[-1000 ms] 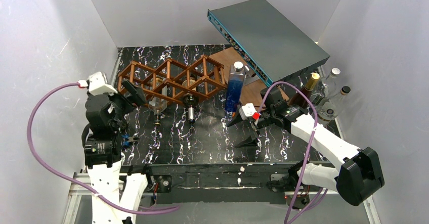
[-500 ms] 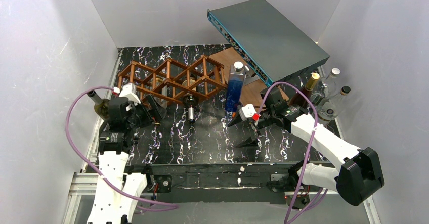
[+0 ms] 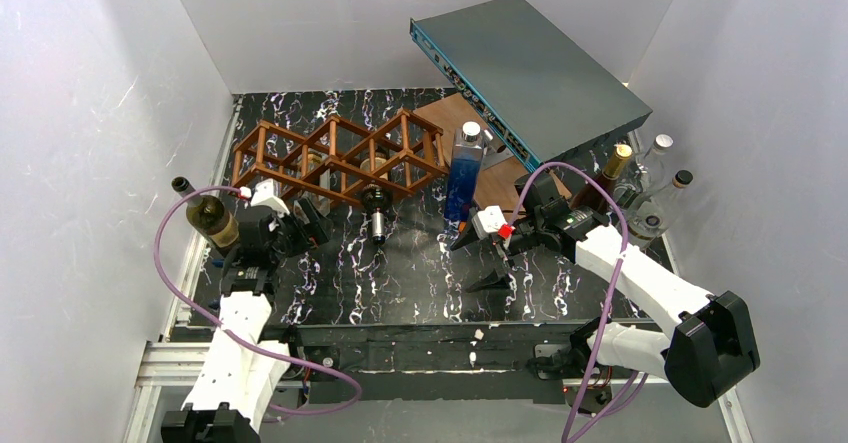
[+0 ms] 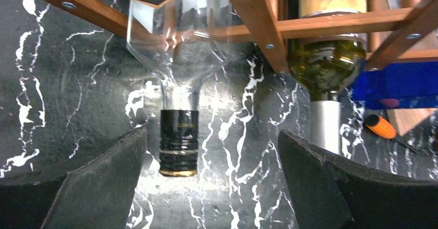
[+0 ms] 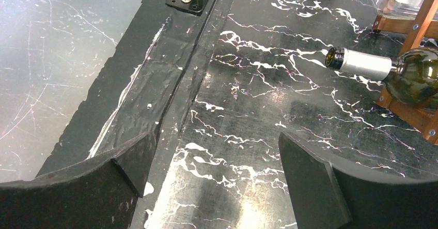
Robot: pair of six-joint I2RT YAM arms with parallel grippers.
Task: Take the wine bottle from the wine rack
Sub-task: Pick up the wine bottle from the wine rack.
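Left wrist view: the left gripper (image 4: 213,154) has its two dark fingers (image 4: 98,187) spread wide, with only the marbled black tabletop (image 4: 62,84) between them and nothing gripped. Just ahead of the gap, the black-capped neck of a clear bottle (image 4: 178,146) points back at the camera. Its shoulders lie inside a cell of the wine rack (image 4: 255,22). In the next cell to the right lies a green wine bottle (image 4: 325,66), its silver-wrapped neck also sticking out of the rack. Past that are a blue bottle (image 4: 392,81) and an orange-handled tool (image 4: 379,126).

On the right wrist view, the right gripper (image 5: 214,154) also has its fingers wide apart and holds nothing. It hangs over bare tabletop, with the green bottle's neck well off to its upper right.

From above, the rack sits on the far left part of the table, and both necks face the arms. A dark bottle (image 3: 207,213) is off the rack at the left table edge, beside the left arm. Whether it stands or lies I cannot tell.
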